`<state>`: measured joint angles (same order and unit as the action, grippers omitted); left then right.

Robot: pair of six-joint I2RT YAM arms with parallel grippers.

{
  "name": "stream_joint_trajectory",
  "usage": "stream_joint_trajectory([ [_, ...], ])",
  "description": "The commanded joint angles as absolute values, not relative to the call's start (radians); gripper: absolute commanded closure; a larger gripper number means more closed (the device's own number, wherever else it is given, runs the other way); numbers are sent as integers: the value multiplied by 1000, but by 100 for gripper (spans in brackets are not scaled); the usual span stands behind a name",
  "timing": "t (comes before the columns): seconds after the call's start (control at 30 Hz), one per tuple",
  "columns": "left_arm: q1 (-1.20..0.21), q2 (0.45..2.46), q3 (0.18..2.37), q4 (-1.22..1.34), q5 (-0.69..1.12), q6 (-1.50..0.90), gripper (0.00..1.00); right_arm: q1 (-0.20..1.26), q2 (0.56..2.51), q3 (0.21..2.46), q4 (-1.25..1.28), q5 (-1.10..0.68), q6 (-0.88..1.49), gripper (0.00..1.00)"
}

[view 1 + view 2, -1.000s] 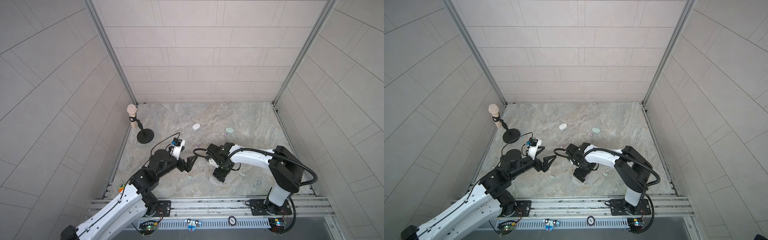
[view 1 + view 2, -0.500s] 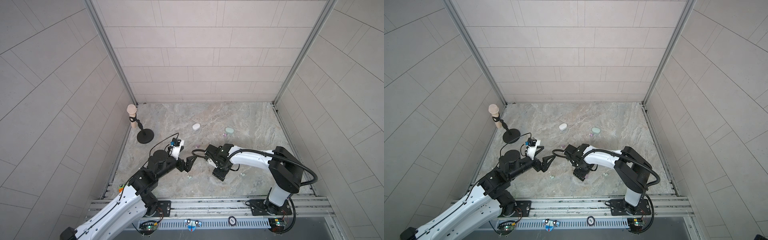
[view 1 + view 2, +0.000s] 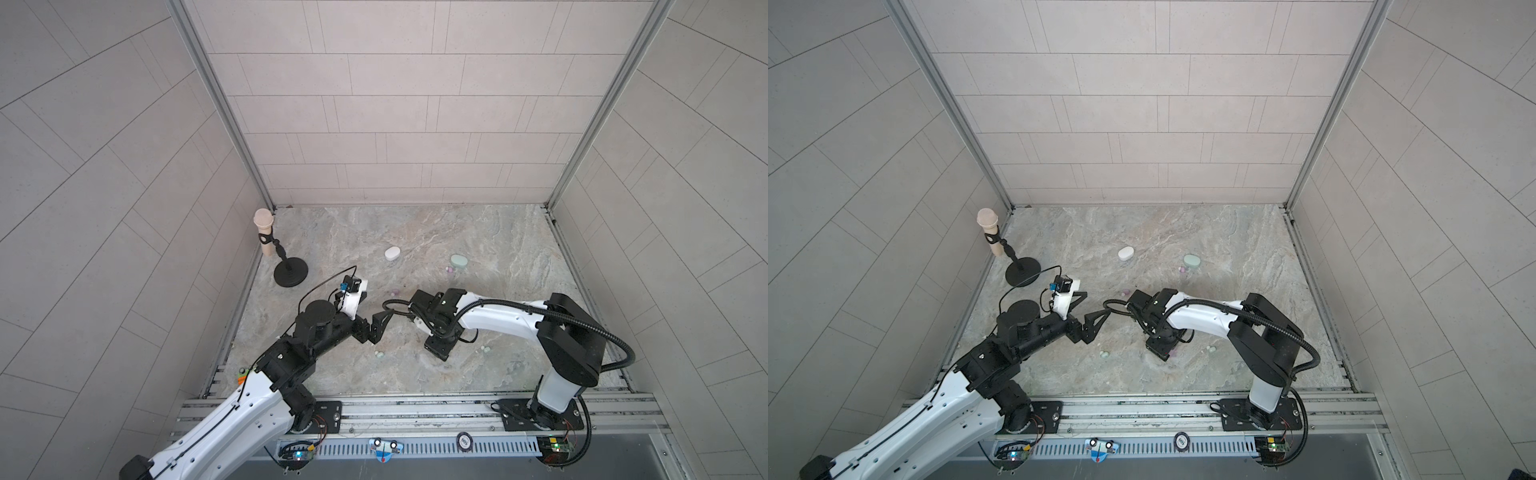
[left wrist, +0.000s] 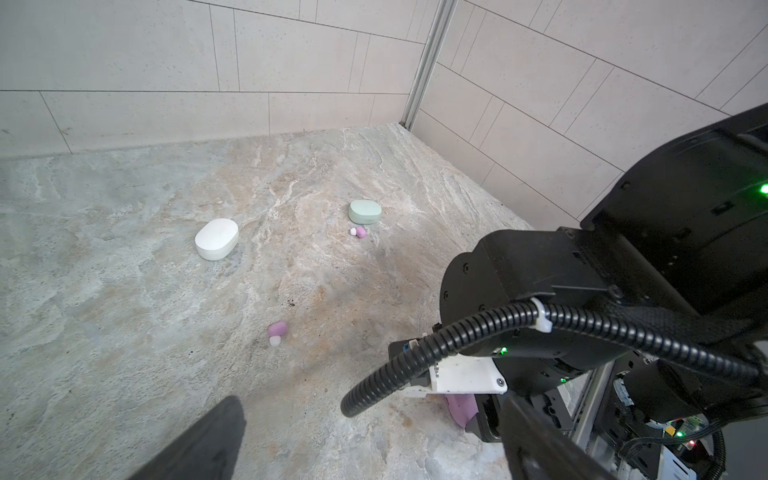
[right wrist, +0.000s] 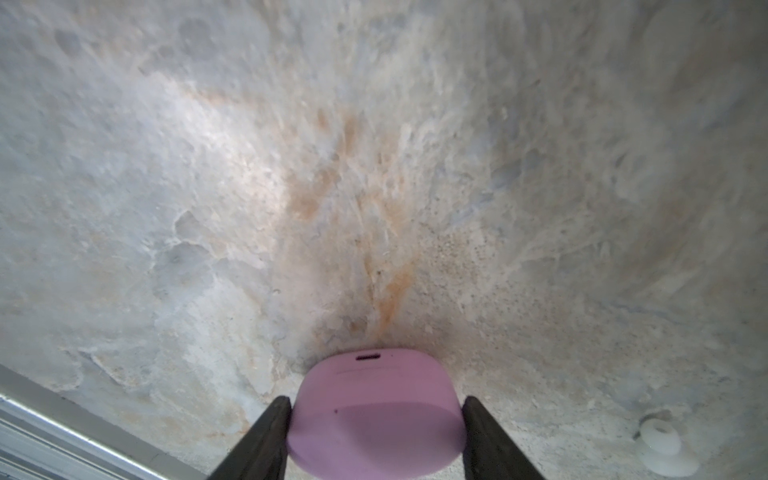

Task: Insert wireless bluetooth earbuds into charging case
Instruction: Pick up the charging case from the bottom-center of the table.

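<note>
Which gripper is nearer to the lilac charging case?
Right. The right gripper has the lilac charging case between its fingers, which touch both of its sides. The left gripper stands open, apart from the case, to the robot's left of it.

left gripper [image 3: 376, 306], reaching forward: jaws wide apart. right gripper [image 5: 375, 411], pointed downward: fingers [image 5: 266, 440] pressing both sides of lilac pill-shaped plastic case [image 5: 370, 382].

**Cases and buds, scattered**

Lilac case [image 5: 374, 411] lies flat, lid shut, squeezed between the fingers of my right pincer [image 5: 376, 401]. White bud [image 5: 665, 446] near it. White case [image 4: 217, 239] and mint case [image 4: 365, 211] shut, apart. One lilac bud [image 4: 277, 330] alone, another lilac bud [image 4: 359, 231] just beside mint case. Mint bud [image 3: 379, 354] alone.
</note>
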<state>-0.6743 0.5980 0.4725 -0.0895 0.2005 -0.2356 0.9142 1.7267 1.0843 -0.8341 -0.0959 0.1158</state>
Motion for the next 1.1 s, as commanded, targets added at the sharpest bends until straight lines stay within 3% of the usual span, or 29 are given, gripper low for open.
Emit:
stream_joint_trajectory([
  [0.0, -669, 583, 466, -99, 182, -222, 0, 910, 1716, 1072, -848, -78, 162, 48],
  [0.37, -688, 619, 454, -18, 217, -141, 0, 724, 1490, 1110, -959, -125, 395, 55],
  [0.73, -873, 964, 525, 224, 254, 77, 0, 632, 1322, 1289, -1133, -192, 592, 55],
  [1.07, -909, 1187, 608, 429, 371, 161, 0, 641, 1216, 1270, -1034, -295, 741, 56],
])
